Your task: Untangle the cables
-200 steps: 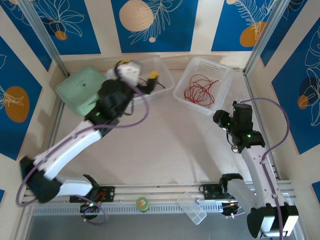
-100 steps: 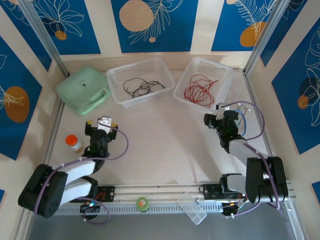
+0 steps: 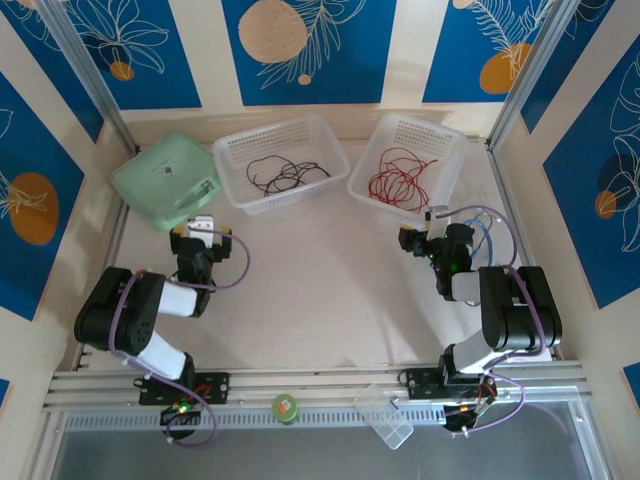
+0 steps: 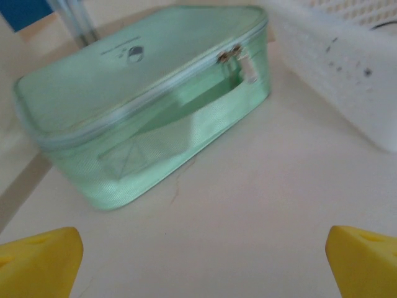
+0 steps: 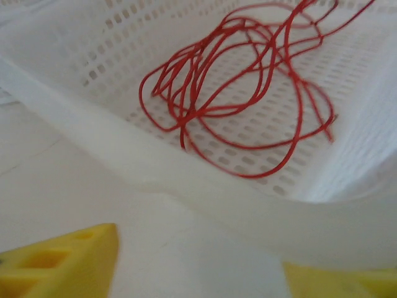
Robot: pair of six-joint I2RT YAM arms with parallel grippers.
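Both arms have folded tighter toward their bases in the last half second, and the sorting looks finished!

Left gripper sits low at 9 o'clock on the table, fingers spread wide with nothing between them, facing the green case at 10 o'clock. Right gripper parks at 3 o'clock, fingers likewise apart and empty, nose just short of the right basket. Red cables lie in that basket at 1 o'clock, a loose heap of loops. Black cables lie in the left basket at 12 o'clock. By my read the colours are parted, no strand crosses between baskets and none lies on the table. What may remain is the looping inside each heap; whether those loops are true knots I cannot tell.
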